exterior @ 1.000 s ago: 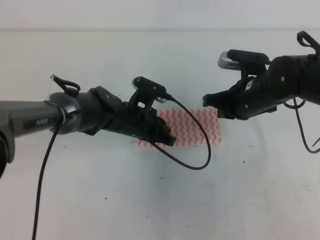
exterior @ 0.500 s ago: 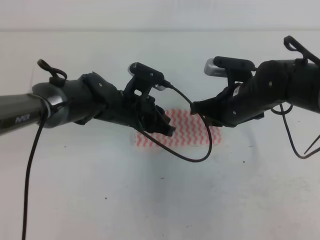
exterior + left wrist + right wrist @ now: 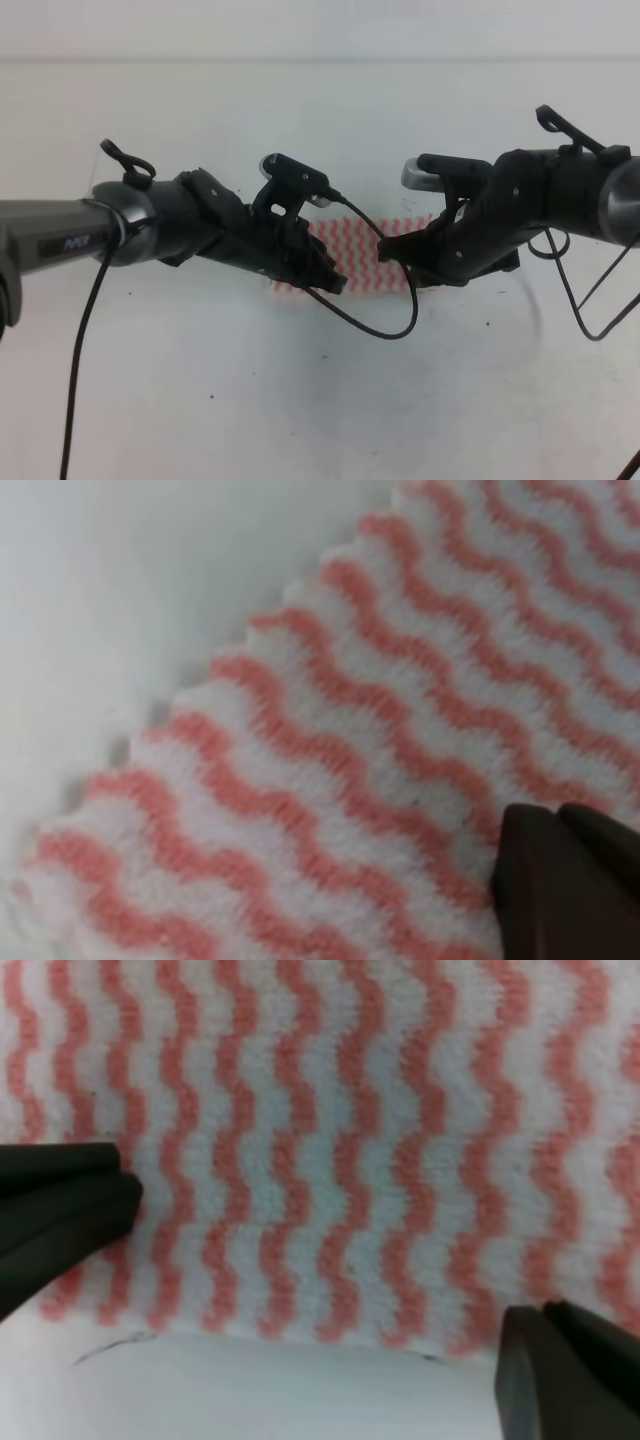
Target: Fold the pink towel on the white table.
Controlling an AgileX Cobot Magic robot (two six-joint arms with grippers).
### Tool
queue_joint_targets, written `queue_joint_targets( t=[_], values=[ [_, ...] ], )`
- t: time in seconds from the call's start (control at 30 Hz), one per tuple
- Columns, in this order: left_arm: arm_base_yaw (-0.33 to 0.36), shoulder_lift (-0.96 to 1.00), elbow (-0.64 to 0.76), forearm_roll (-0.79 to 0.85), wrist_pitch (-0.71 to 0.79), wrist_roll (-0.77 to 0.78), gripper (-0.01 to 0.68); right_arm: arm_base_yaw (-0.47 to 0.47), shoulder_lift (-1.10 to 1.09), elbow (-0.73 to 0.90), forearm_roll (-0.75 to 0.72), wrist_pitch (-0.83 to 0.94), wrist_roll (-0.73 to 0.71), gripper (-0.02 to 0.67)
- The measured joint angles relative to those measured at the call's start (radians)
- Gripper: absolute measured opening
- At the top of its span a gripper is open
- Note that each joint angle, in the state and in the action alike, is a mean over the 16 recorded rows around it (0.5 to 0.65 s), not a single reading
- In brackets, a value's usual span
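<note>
left gripper [image 3: 335, 282] sat low at the near left part of the pink towel [image 3: 360, 250], cable looping in front of it. its jaws: cannot tell how far open, only one dark tip showed in the left wrist view, over the striped cloth near a frayed corner. right gripper [image 3: 392, 250] was at the towel's right part, jaws spread apart over the cloth edge in the right wrist view, holding nothing. towel lay flat mid white surface [image 3: 300, 400], mostly hidden behind both arms.
</note>
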State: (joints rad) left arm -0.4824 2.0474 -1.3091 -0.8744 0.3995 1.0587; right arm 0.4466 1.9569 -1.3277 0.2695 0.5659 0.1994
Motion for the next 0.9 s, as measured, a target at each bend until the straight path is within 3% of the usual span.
queue_joint_targets(
  t=[0.57,0.9],
  values=[
    [0.009,-0.021,-0.002,0.076,0.005,-0.060,-0.004,-0.043,0.001,-0.004,-0.014,0.024,0.011,-0.018],
    [0.010,-0.076,0.000,0.086,0.000,-0.060,-0.004,-0.040,-0.005,-0.022,0.086,-0.008,-0.050,-0.018]
  ],
)
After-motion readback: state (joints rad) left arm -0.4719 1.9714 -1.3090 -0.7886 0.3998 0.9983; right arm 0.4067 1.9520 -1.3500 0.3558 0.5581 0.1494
